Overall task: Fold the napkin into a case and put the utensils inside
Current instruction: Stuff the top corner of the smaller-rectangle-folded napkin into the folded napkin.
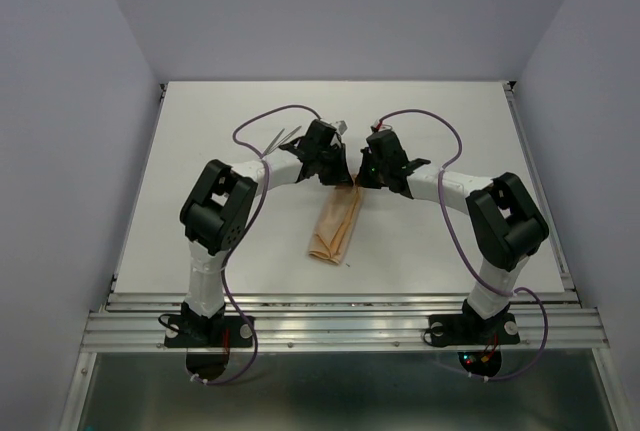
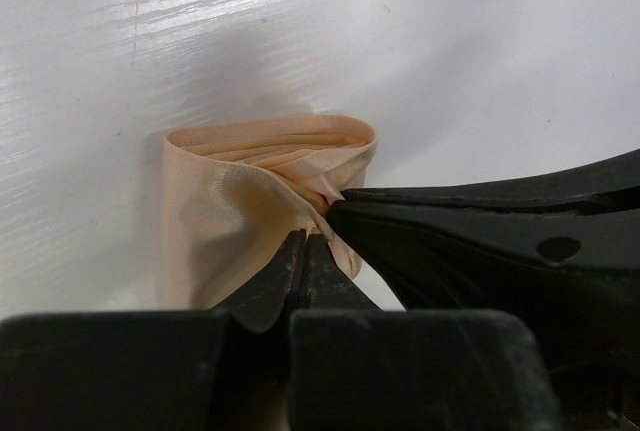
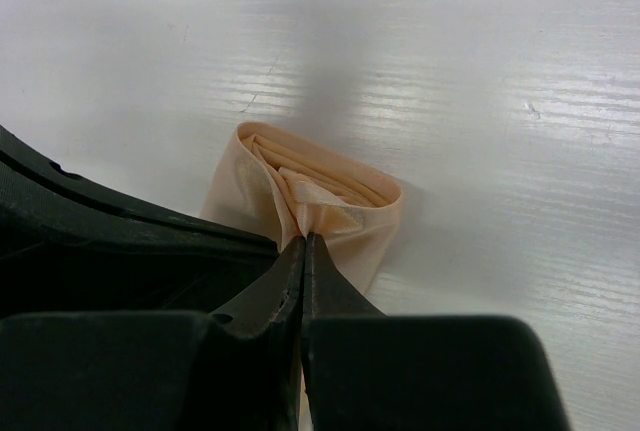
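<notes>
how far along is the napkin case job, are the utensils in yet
Done: the case looks folded, a narrow oblong of peach cloth. In hand: the left gripper and the right gripper are both shut on its far end, side by side. Left: the utensils lie apart from it, not yet inside.

A white desk (image 1: 200,241) with a faintly streaked, glossy top sits inside plain pale lavender-grey walls (image 1: 70,131) at the left, right and back. Ribbed aluminium rails (image 1: 340,326) run along its near edge, with a dark panel (image 1: 340,391) below. The light is soft and even.
</notes>
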